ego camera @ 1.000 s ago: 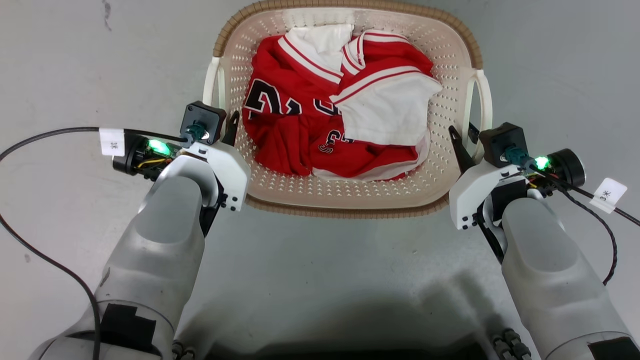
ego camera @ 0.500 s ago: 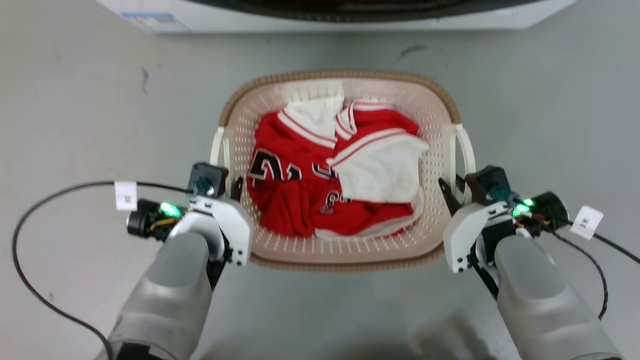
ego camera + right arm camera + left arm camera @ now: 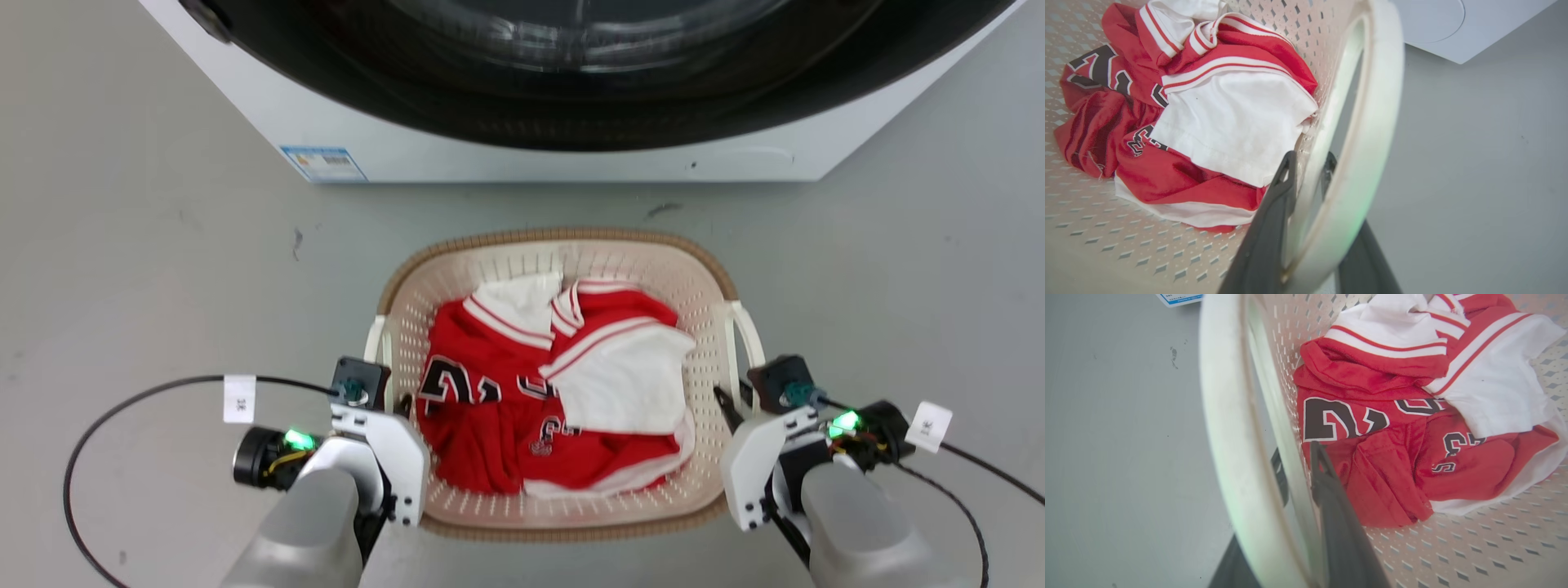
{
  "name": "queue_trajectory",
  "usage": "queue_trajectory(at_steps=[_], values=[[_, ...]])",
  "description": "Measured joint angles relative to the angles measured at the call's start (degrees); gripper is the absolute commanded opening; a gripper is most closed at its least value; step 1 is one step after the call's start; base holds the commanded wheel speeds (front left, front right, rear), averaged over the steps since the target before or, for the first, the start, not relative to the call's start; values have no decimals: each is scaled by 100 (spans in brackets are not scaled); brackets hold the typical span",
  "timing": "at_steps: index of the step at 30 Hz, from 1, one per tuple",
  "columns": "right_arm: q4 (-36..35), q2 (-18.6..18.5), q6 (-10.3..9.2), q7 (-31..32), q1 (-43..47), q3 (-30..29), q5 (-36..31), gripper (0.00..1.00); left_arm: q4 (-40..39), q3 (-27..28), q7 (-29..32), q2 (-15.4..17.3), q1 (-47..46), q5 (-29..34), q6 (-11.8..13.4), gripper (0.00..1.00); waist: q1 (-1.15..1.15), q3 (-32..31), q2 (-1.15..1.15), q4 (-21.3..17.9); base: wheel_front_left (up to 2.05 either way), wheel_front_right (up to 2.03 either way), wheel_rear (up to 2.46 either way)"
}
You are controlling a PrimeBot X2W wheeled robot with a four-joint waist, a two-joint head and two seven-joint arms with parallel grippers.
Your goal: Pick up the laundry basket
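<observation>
Head view: laundry basket [image 3: 571, 508] holding red-white jerseys [image 3: 490, 445], washer [image 3: 531, 157] on far side.
Left hand [image 3: 1296, 457]: clamped on its left wall.
Right hand [image 3: 1310, 163]: pinching the right wall.

Washer [image 3: 392, 155] cut off at top edge; label [image 3: 324, 162] illegible. Blurred handle [image 3: 1224, 437] of laundry basket [image 3: 1453, 547] partly hides my left fingers [image 3: 1341, 539].

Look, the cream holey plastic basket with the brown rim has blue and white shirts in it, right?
Not blue: the shirts in that cream perforated plastic basket with the brown rim are red and white, as the head view shows.
</observation>
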Motion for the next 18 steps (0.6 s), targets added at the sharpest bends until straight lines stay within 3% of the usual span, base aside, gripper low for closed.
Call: queue_trajectory(at_steps=[18], values=[[291,-16,0,259,703,878,754,0,18,-745,480,7,914,-856,1,0,-1,-1438,0,49,0,0,0]])
